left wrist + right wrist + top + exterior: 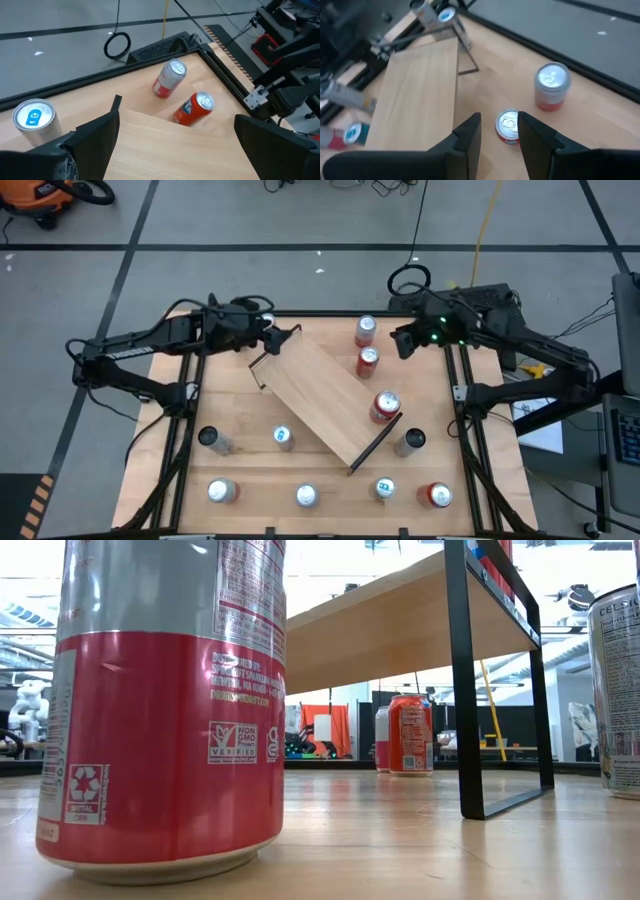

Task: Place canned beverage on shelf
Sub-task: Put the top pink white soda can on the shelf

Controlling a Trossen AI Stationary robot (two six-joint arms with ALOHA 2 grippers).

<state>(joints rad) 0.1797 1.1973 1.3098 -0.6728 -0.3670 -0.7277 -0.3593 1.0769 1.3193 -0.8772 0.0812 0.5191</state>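
Since neither gripper holds a can yet, I treat this step as approach-and-grasp. The shelf (325, 403) lies diagonally mid-table with one red can (385, 406) already on its near-right end. My right gripper (404, 343) hovers at the far-right edge of the table, fingers close together but not touching, nothing between them. In the right wrist view it looks down on two upright cans: a red can (508, 126) directly ahead and a silver-red can (551, 86) beside it. The left gripper (272, 337) waits at the shelf's far-left corner, fingers spread wide, empty.

Procedure as I'd run it:
1. Open right fingers wider than the can dia. before descending.
2. Center on the red can; keep clear of its neighbor.
3. Grip mid-body, wrist level.
4. Lift straight, cross to bare board.

The gap between the two cans looks tight, though the angle is poor, so go slow.
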